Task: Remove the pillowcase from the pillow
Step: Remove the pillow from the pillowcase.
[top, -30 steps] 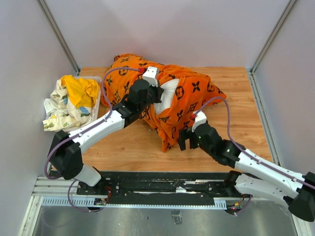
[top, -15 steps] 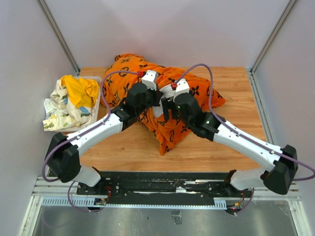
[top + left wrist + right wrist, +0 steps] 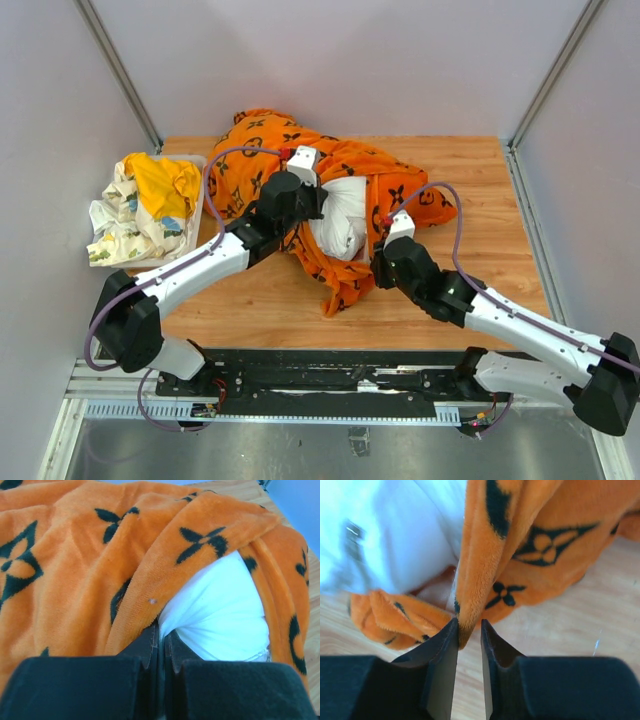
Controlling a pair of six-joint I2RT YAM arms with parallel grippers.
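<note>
While the left gripper (image 3: 162,636) clamps the pillow (image 3: 225,615), the right gripper (image 3: 468,630) pinches the pillowcase (image 3: 545,545).

Bright, even light falls from above in the top view, leaving only soft, faint shadows under the arms on the wooden table (image 3: 500,200). That picture is sharp throughout, though the corner posts lean outward towards the edges. At the left wrist the pillowcase (image 3: 75,580) is crisp enough to show its pile, the pillow (image 3: 225,615) is close to white-out, and the left gripper (image 3: 161,642) is a black, blurred mass. At the right wrist the pillow is overexposed and smeared, the pillowcase soft, and the right gripper (image 3: 469,630) dark with thin glints along its inner edges.
</note>
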